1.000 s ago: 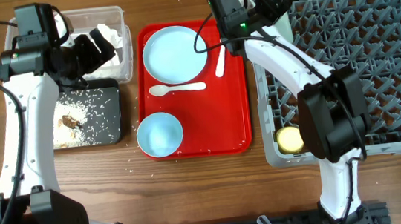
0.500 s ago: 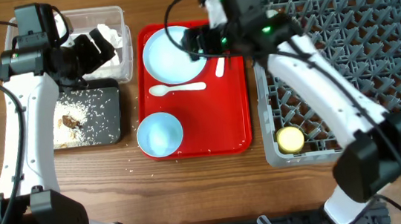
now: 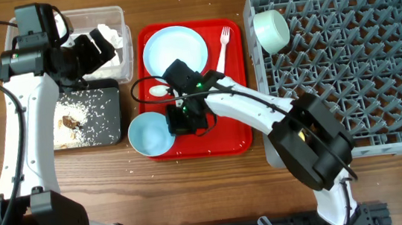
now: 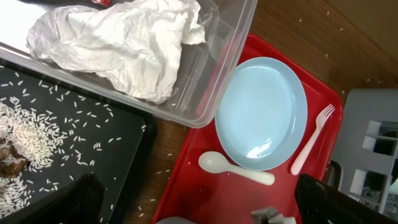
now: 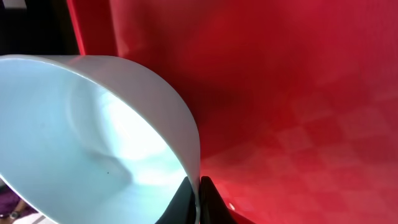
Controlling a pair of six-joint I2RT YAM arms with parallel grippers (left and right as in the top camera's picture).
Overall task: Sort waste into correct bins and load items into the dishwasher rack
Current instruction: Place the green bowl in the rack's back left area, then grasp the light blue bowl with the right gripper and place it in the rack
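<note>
Clear tub at the surface's far-left corner holds one napkin beneath the wide, empty left pincer. Just nearer, the black tray carries rice scraps. Mid-surface, the red tray bears one plate, spoon, fork and bowl, its rim pinched by the right pincer. Along the right edge, the grey rack holds a second bowl.

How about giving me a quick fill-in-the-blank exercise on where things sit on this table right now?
1. The crumpled napkin lies in a tub made of ____ plastic.
2. The shallow tray holding the rice scraps is coloured ____.
3. The fork and spoon lie on a serving tray coloured ____.
4. The right pincer is shut on the ____ of the bowl.
Missing words: clear, black, red, rim.
</note>
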